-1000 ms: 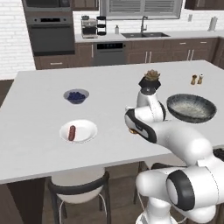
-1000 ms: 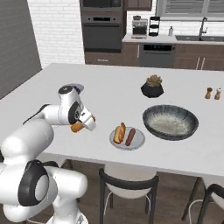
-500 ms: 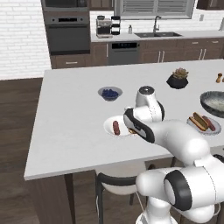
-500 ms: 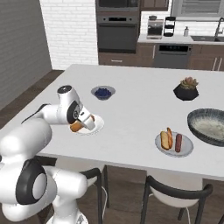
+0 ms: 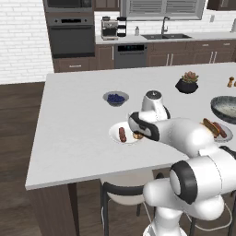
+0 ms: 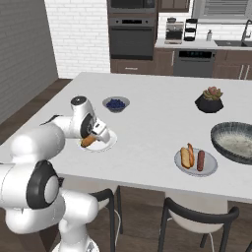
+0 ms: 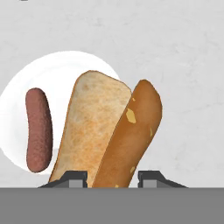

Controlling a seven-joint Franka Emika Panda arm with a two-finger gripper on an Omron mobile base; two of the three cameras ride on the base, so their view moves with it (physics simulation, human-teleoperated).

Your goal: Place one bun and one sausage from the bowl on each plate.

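My gripper (image 7: 112, 179) is shut on a split toasted bun (image 7: 109, 135) and holds it just above the right half of a white plate (image 7: 57, 74). A brown sausage (image 7: 38, 129) lies on the left half of that plate. In the left base view the gripper (image 5: 137, 135) hangs over the near plate (image 5: 114, 130), next to the sausage (image 5: 122, 134). A second plate (image 6: 209, 167) to the right carries a bun (image 6: 186, 156) and a sausage (image 6: 200, 160). The wide dark grey bowl (image 6: 236, 142) stands at the counter's right; I cannot tell what lies in it.
A small grey bowl of blueberries (image 5: 115, 97) stands behind the near plate. A black plant pot (image 5: 186, 83) and two shakers (image 5: 230, 82) are at the far right. Stools stand below the counter's front edge (image 5: 92, 173).
The base has driven left, so the whole scene has shifted right in both base views. The bun stays in the gripper, now over the plate with the lone sausage.
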